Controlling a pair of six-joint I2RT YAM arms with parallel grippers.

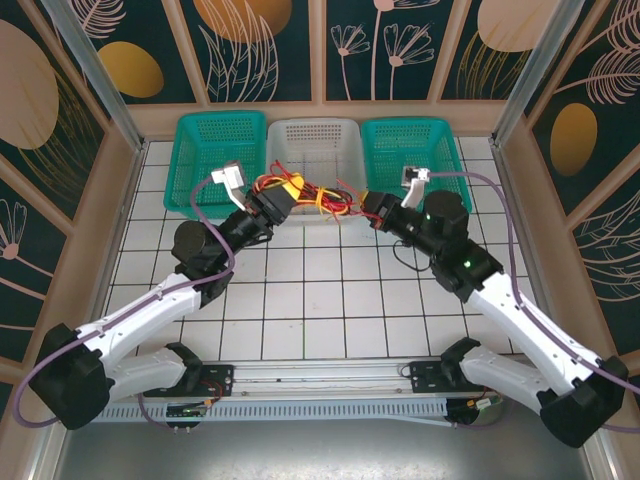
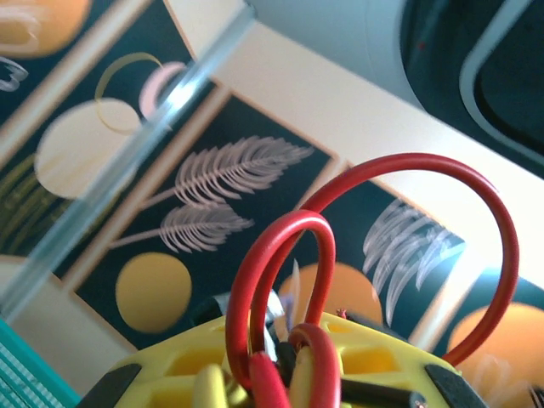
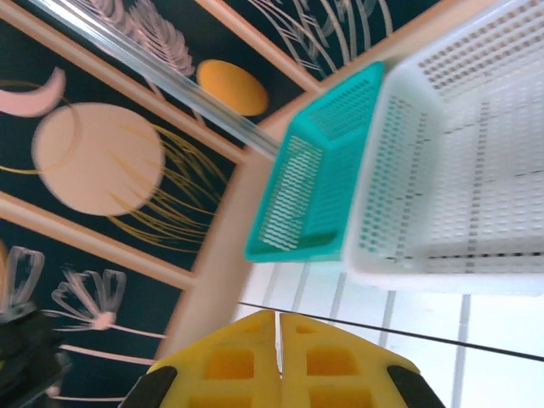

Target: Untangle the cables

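**Tangle strung between two arms, both ends half hidden**

The table is tiled white. Three baskets stand at its far edge, and the overhead camera shows all three: the left teal basket, the white basket and the right teal basket. The right wrist camera catches the white basket and one teal basket, the white one cut off by the frame.

The cables hang as a knotted clump of red and yellow strands in front of the white basket, between the two grippers. From above, individual wires cannot be followed through the knot. A black strand droops in a loop below the right arm.

The left gripper meets the clump's left end. Its wrist camera shows what the overhead does not: red loops rising from between the yellow fingers, which are clamped on them. The picture's lower edge cuts the fingers off.

The right gripper sits at the clump's right end. Its yellow fingers are pressed together. A thin black joint between the table's tiles crosses just past their tips; I cannot tell whether a wire is pinched.
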